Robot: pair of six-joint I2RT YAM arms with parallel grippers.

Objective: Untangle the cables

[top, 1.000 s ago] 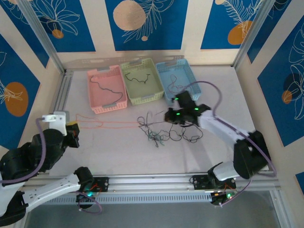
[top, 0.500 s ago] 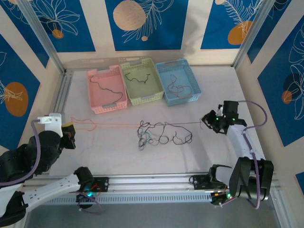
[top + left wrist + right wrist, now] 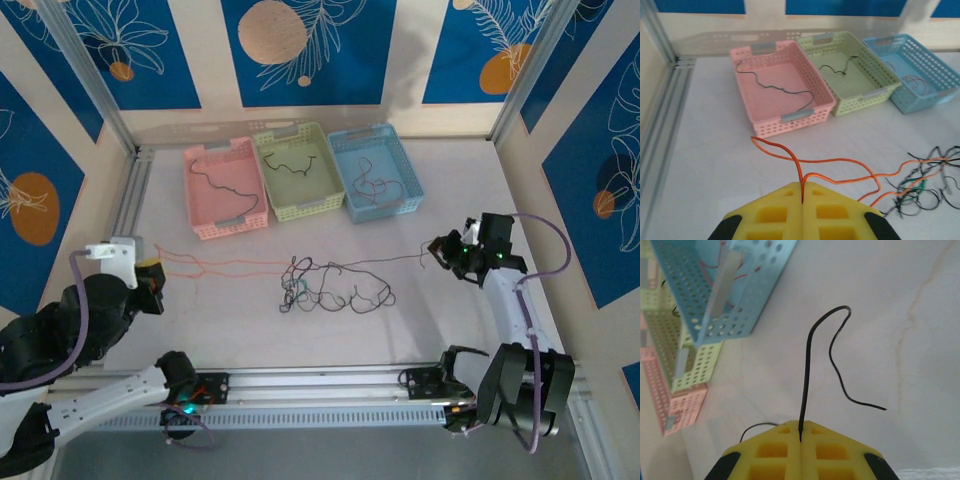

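Near the tabletop's (image 3: 250,335) left edge, the left tool (image 3: 802,187) is clamped shut on a thin orange wire (image 3: 835,162). Towards the right edge, the right tool (image 3: 800,430) is pinched shut on a thin black wire (image 3: 807,365). Both strands run inward to the knot of black, green and orange cables (image 3: 330,288) at mid-tabletop, between the two tools. Along the far edge sit a pink perforated plastic basket (image 3: 232,225), a green basket (image 3: 310,207) and a blue basket (image 3: 385,207), each holding loose wire. The step in hand appears to be drawing the two strands apart. Next, the right tool likely needs to let go of the black wire and grip again at the knot, pulling gently so the knot does not tighten.
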